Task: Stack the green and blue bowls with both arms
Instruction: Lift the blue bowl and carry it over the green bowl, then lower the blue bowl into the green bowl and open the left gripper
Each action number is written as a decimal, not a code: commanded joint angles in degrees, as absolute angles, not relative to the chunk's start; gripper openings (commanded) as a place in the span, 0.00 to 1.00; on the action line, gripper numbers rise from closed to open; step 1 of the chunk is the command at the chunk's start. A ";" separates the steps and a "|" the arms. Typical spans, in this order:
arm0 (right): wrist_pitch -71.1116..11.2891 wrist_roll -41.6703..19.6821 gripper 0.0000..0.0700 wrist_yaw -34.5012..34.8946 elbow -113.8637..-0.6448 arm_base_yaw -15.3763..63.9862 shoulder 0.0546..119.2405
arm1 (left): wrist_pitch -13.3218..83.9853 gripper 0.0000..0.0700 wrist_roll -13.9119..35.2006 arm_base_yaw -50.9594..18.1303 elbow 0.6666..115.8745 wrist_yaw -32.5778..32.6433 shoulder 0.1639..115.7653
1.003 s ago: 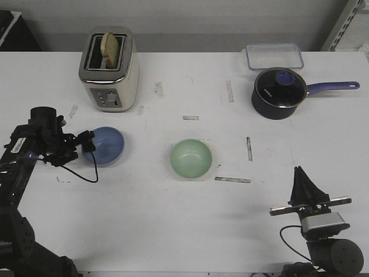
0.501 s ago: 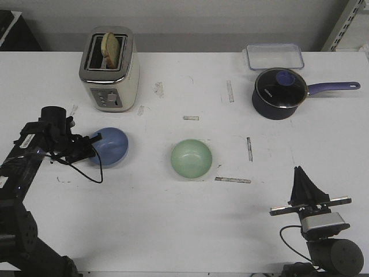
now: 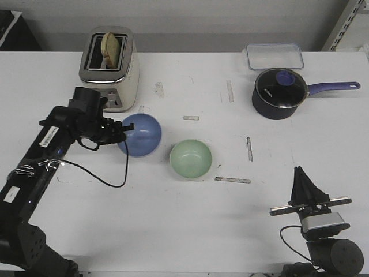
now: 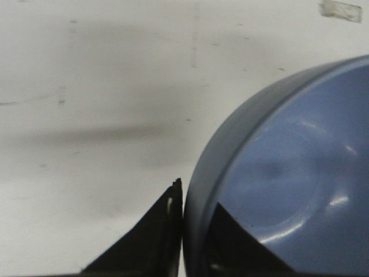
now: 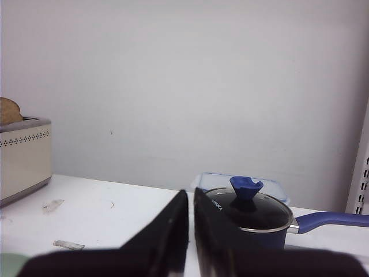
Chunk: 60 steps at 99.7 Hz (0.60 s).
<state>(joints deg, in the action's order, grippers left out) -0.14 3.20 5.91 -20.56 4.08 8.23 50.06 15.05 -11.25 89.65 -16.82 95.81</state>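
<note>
Table (image 3: pixel 173 231); toaster (image 3: pixel 108 69) at its far left. Left gripper (image 3: pixel 119 134), jaws clamped on near rim of blue bowl (image 3: pixel 140 134), holds it tilted beside toaster; green bowl (image 3: pixel 191 158) lies just beyond. Right gripper (image 5: pixel 191 231) pressed closed, well apart

I'm working in what reads as a robotics lab staged with kitchen props. The wide white surface (image 3: pixel 173 231) is scuffed and carries strips of worn tape, backed by a bare grey wall. A cream and chrome toaster (image 3: pixel 109 69) with bread in its slot, a dark blue saucepan with a glass lid (image 3: pixel 279 92) and a clear plastic container (image 3: pixel 274 56) sit along the far side. Pale metal shelving (image 3: pixel 346 26) stands at the right edge.
</note>
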 commanded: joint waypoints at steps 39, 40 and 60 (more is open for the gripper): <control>0.43 3.70 0.01 5.85 -20.67 4.10 8.21 | 36.82 0.00 20.69 -30.68 91.33 -17.17 100.66; 0.43 3.70 0.01 5.85 -20.67 4.10 8.21 | 36.71 0.00 20.69 -30.87 91.33 -17.17 100.86; 0.40 3.70 0.01 5.85 -20.67 4.10 8.21 | 37.71 0.01 22.17 -32.67 91.33 -16.91 104.49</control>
<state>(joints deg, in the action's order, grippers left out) -0.16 3.20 5.91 -20.56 4.08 8.23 37.36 21.06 -32.18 89.76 -16.91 102.74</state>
